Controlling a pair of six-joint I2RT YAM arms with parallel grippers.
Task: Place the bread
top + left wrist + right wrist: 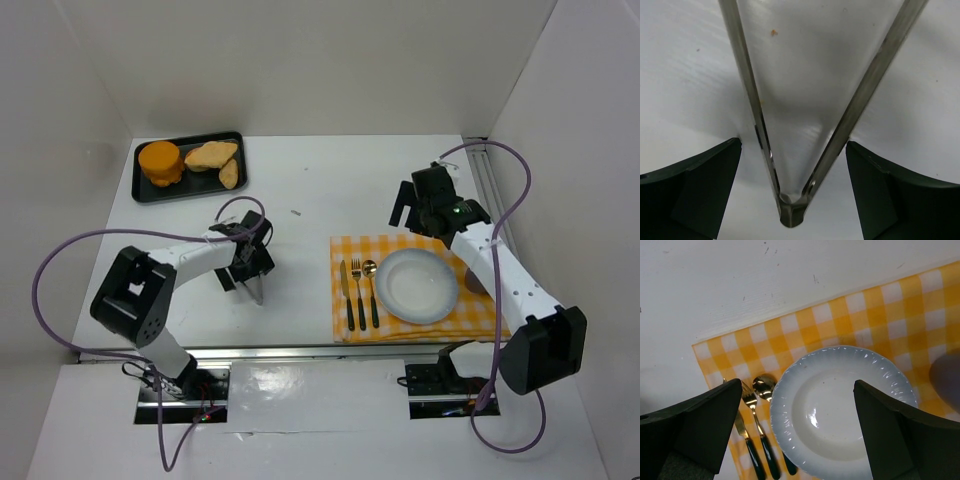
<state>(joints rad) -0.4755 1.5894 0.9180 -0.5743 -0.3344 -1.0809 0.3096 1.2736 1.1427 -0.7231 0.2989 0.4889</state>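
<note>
Our left hand (794,144) is open around metal tongs (790,212) above the worktop (300,180); our right hand (797,385) hangs released over the white plate (825,410), while the bread (160,158) sits on the black tray (190,193).

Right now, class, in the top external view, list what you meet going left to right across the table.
orange bun → bread slices → tongs → knife → fork → spoon → white plate
</note>
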